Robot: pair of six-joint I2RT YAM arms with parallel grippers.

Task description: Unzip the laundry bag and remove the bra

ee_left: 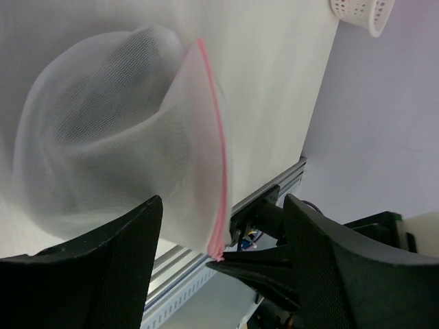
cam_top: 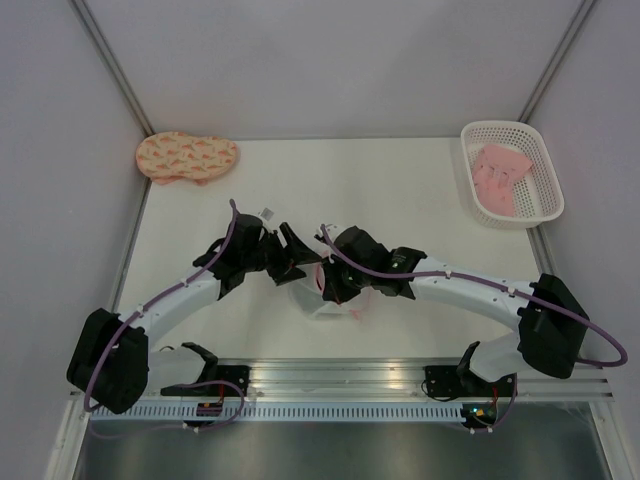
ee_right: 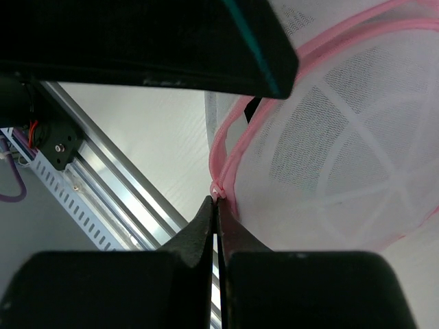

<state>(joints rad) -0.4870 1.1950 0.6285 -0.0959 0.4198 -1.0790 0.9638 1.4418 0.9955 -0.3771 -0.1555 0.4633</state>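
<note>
Left gripper (cam_top: 300, 260) and right gripper (cam_top: 336, 288) meet at the laundry bag (cam_top: 322, 305) in the overhead view. One comes in from the bag's left and the other from its right, both close against it. The bag is a white heap on the table (cam_top: 400, 200), between the two wrists. Well beyond the bag to the left lies a peach patterned piece (cam_top: 187, 157). Well beyond it to the right stands a white lattice basket (cam_top: 548, 175) with a pink garment (cam_top: 500, 175) in it.

From the left wrist, the two black fingers (ee_left: 103, 274) stand wide apart, gripping nothing. The bag's mesh bulges ahead of them, and its pink zipper rim (ee_left: 218, 151) runs down into the gap between them. I see no contact there.

From the right wrist, the fingers (ee_right: 199, 240) are pressed together, their tips nipping a small pink tab on the zipper rim at the bag's edge. A dark strip (ee_right: 254, 107) shows just inside the rim; what it is I cannot tell.
</note>
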